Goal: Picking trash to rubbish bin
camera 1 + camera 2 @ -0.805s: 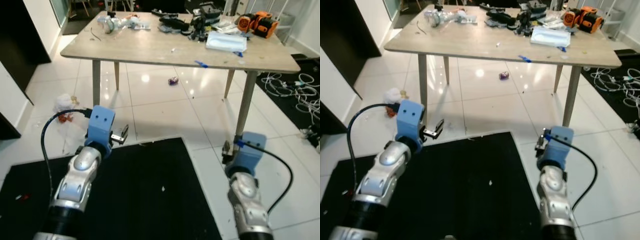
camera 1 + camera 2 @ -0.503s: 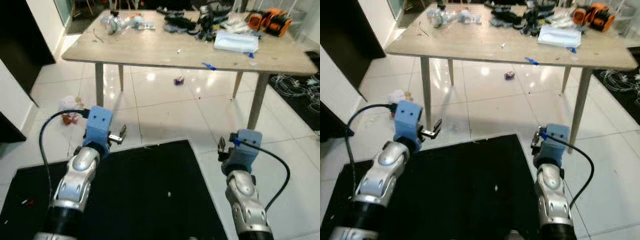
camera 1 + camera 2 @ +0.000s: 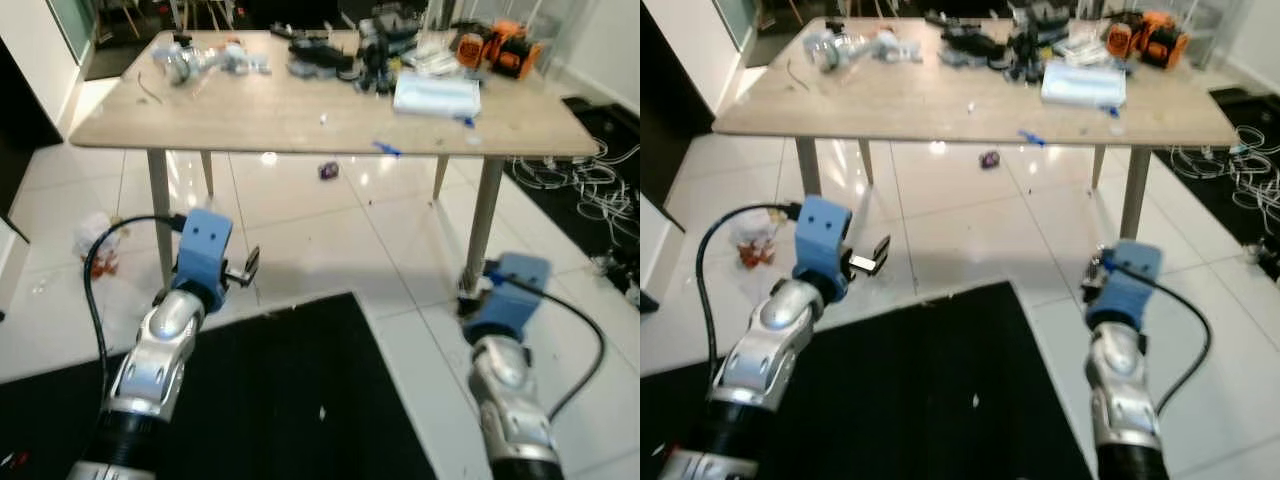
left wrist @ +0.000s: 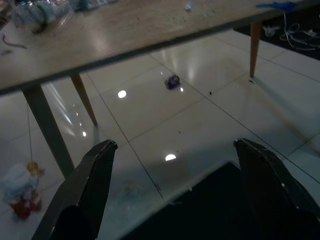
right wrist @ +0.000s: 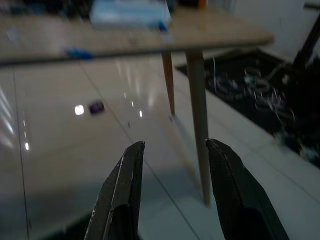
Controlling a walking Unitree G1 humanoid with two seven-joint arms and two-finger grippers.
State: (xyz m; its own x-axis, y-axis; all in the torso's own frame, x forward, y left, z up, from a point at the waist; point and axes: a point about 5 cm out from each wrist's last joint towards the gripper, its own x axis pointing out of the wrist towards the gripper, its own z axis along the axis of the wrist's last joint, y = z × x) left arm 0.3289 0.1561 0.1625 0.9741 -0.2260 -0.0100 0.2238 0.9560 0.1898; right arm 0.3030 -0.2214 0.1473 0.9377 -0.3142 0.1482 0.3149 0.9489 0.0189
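Note:
A small purple wrapper [image 3: 328, 171] lies on the white tiles under the wooden table [image 3: 250, 110]. It is also in the left wrist view [image 4: 172, 81] and the right wrist view [image 5: 96, 106]. A crumpled white and red piece of trash [image 3: 95, 240] lies by the table's left leg. My left gripper [image 4: 176, 145] is open and empty, held above the edge of the black mat [image 3: 280, 400], well short of both pieces. My right gripper [image 5: 176, 144] is open and empty near the table's right front leg [image 3: 480, 215].
The tabletop carries tools, a blue-white packet [image 3: 436, 95], an orange device [image 3: 495, 48] and plastic clutter [image 3: 200, 60]. Tangled white cables [image 3: 585, 180] lie on the floor at the right. A dark wall edge [image 3: 10, 250] stands at the left.
The whole picture has shifted, so the camera has moved and the table sits a little further left in view. Both arms have moved, fingers unchanged.

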